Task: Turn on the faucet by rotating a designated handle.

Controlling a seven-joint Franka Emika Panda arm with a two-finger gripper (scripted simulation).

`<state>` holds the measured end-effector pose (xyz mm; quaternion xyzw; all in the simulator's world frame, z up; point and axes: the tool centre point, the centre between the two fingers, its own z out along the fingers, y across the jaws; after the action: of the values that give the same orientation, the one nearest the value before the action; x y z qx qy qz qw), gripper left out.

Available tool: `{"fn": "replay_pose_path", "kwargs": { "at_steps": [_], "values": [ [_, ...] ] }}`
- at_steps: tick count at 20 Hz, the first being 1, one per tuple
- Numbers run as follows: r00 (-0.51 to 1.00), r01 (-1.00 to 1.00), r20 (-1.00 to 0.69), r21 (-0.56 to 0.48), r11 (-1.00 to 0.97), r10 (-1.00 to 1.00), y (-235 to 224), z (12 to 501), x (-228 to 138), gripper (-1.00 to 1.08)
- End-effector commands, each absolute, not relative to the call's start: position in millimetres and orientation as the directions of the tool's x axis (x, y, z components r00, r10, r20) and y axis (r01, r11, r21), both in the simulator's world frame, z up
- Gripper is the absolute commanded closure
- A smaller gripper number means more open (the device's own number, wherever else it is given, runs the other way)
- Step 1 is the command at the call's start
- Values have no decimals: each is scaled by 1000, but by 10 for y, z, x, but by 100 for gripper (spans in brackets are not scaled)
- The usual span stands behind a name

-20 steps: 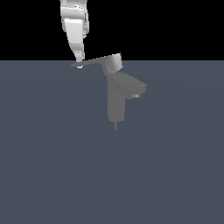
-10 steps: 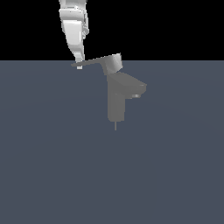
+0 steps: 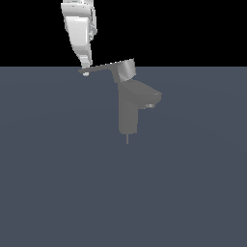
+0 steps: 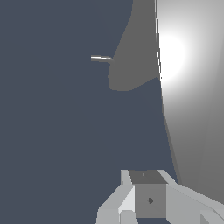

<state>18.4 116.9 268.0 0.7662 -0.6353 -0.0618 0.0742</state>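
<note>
We see a matt grey faucet (image 3: 129,108) and handle (image 3: 108,68), a glossy white plastic-looking pincer (image 3: 85,70), and a smooth matt slate tabletop (image 3: 58,183).

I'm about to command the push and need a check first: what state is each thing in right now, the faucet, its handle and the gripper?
faucet: upright on the grey surface, spout pointing to the exterior view's right; no water visible.
handle: blade nearly level, reaching to the exterior view's left from the cap.
gripper: coming down from above at the blade's tip, seemingly touching it; open or shut cannot be told.
</note>
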Motion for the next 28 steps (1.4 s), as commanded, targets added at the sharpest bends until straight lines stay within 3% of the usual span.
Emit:
{"fn": "replay_pose_path", "kwargs": {
  "at_steps": [1, 28],
  "values": [
    [183, -964, 1, 196, -179, -983, 1137, 2699, 97, 108],
    [180, -964, 3, 201, -175, -984, 900, 2803, -589, 108]
  ]
}}
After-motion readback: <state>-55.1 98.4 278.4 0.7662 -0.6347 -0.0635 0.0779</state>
